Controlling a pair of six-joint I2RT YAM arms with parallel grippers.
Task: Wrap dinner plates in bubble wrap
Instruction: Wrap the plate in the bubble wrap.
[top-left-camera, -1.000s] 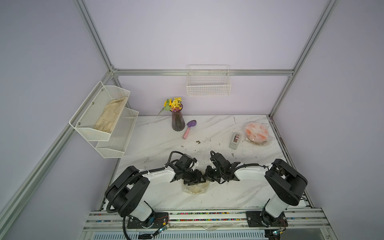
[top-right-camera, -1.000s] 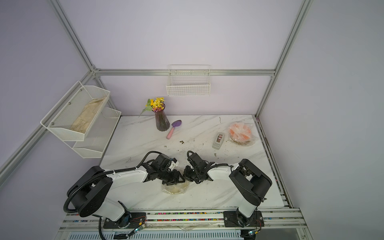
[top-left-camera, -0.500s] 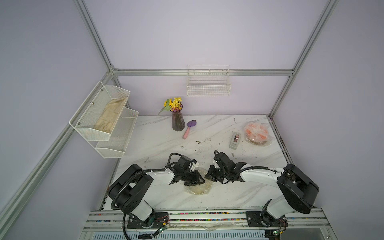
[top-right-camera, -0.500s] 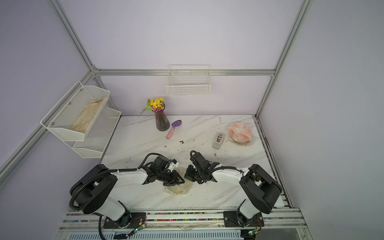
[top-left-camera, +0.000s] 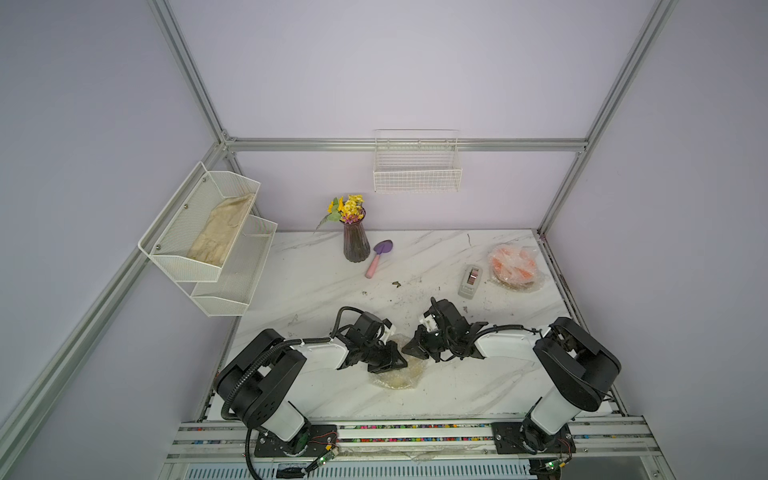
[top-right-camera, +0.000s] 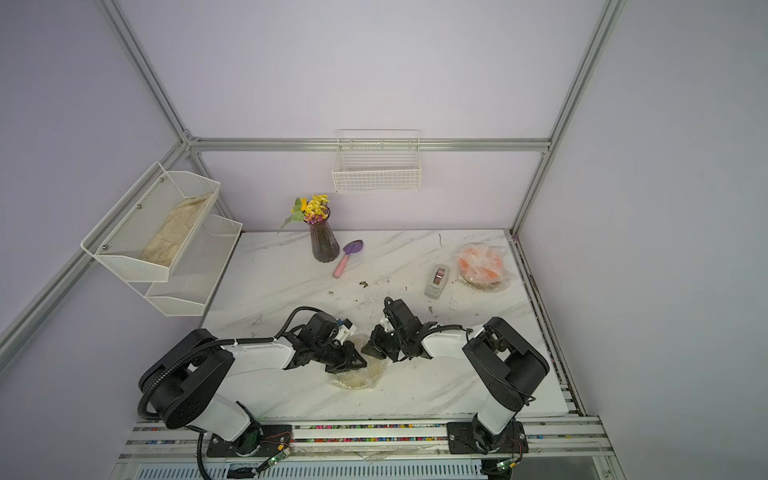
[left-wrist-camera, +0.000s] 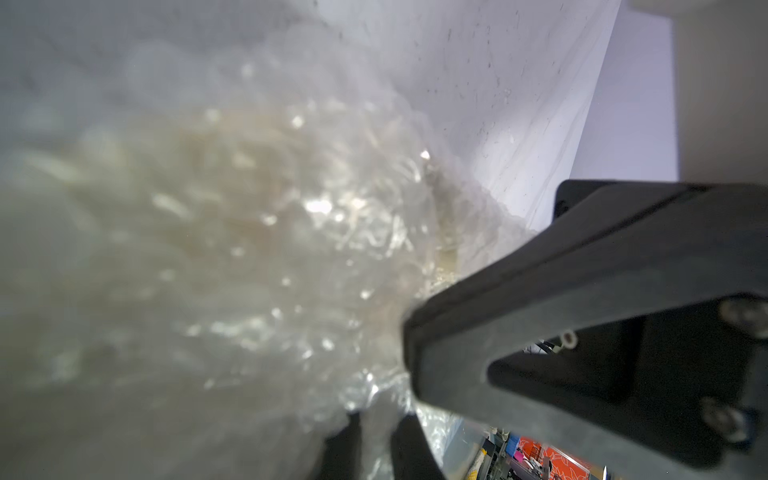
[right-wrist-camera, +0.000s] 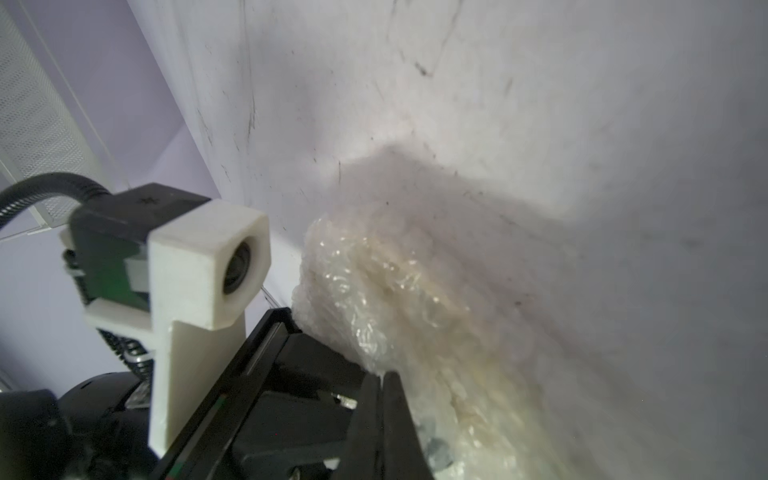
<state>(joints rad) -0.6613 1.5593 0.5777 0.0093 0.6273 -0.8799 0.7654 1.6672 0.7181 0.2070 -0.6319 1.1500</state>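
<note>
The pale cream plate (right-wrist-camera: 478, 374) lies inside a crumpled bundle of bubble wrap (top-left-camera: 399, 376) at 6 o'clock on the marble tabletop (top-left-camera: 316, 282), close to the front edge. Both arms meet over it. The left hand (left-wrist-camera: 376, 436) comes in from 9 o'clock, and its two dark fingers are drawn in on a fold of the film. The right hand (right-wrist-camera: 380, 382) comes in from 3 o'clock with its jaws pressed together at the bundle's edge. Whether it has film pinched there cannot be told.

In both top views the two hands (top-left-camera: 399, 363) (top-left-camera: 409, 345) are almost tip to tip. The first risk is therefore a knock between them if either shifts inward.

The wrap looks springy and nothing appears to fasten it, so letting go would probably let the folds open again. The grey tape dispenser (top-left-camera: 470, 281) sits well apart at 1 o'clock from the bundle, so one hand would have to release to fetch it.

A pull on so little film could slip off, or drag the plate toward the front edge. The orange plate (top-left-camera: 513, 268), already under wrap at 2 o'clock, is clear of all this.
</note>
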